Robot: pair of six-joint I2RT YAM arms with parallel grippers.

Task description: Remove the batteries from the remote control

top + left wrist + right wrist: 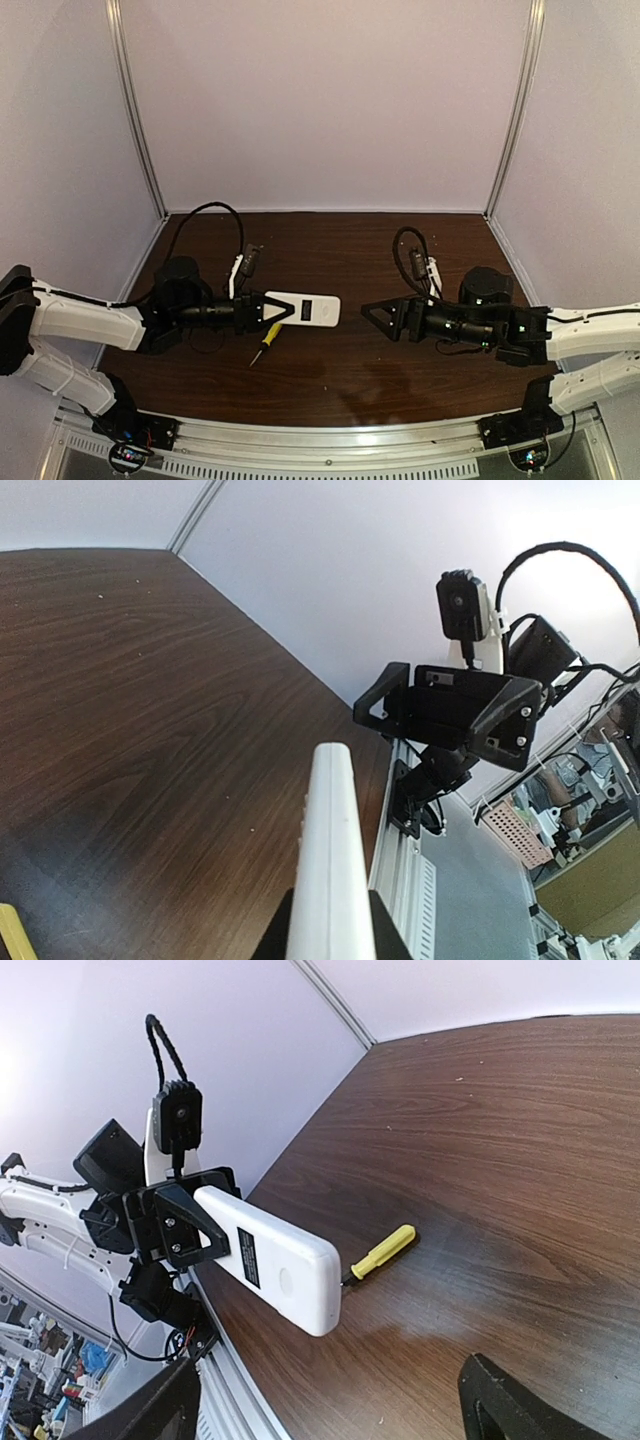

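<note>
Holding the remote control (305, 309) by one short end, your left gripper (272, 307) is clamped on it. The bar hangs level in the air, just above the yellow-handled screwdriver (266, 340) that lies on the table (330, 250). Your right gripper (372, 312) stands with its jaws spread and holds nothing. It is well apart from the screwdriver, past the free end of the remote.

I judge the remote light, stiff and of smooth plastic, so it can slip or turn in a one-end grip. Take the free end across its long edges and press gently, because a thin cover can crack.

The batteries are not visible in any view. I cannot tell where the cover is or whether it is on. The left wrist view shows only the narrow edge of the remote.
</note>
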